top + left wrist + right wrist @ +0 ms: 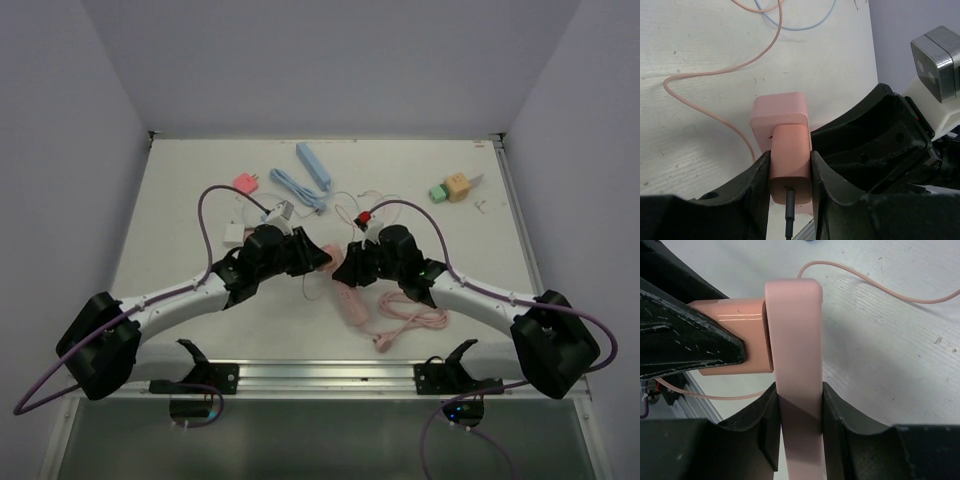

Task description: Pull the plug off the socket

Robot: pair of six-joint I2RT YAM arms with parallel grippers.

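A salmon-pink plug (790,160) is seated in a pale pink socket strip (780,112), with no gap showing between them. My left gripper (790,172) is shut on the plug's sides, and a dark cable leaves the plug's back end. My right gripper (799,410) is shut on the socket strip (795,350); the plug (735,357) sticks out to its left, with a left finger (685,340) on it. In the top view both grippers (320,260) (350,270) meet at the table's centre over the pink strip (348,298).
A coiled pink cable (410,315) lies near the front right. A blue power strip (314,165) with its cable, a pink adapter (245,183), a white adapter (232,236) and a green-and-orange adapter (452,187) lie farther back. Walls enclose the table.
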